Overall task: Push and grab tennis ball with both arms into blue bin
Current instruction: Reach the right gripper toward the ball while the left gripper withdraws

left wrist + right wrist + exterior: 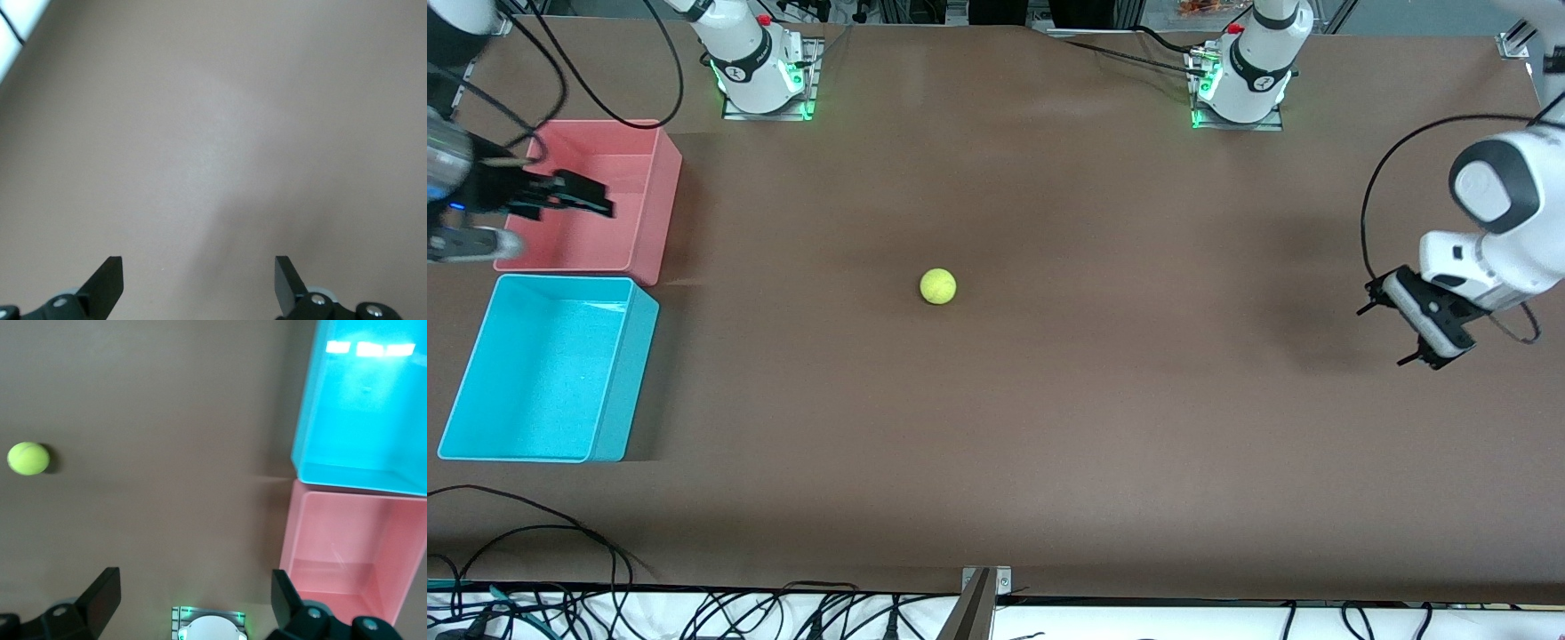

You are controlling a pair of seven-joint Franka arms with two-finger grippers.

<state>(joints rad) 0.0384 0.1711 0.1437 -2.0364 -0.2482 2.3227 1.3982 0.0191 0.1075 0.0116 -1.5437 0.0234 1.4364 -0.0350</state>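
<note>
The yellow-green tennis ball (937, 286) (28, 458) lies alone on the brown table near its middle. The blue bin (543, 373) (360, 407) stands open and empty at the right arm's end, nearer the front camera than the pink bin. My right gripper (600, 201) (193, 597) hangs open over the pink bin, holding nothing, well apart from the ball. My left gripper (1392, 333) (198, 283) hovers open over bare table at the left arm's end, nothing between its fingers. The left wrist view shows mostly table.
The pink bin (636, 178) (347, 547) sits empty beside the blue bin, touching it, farther from the front camera. Both arm bases (760, 80) (1240, 84) stand along the table's edge farthest from the front camera. Cables lie along the edge nearest it.
</note>
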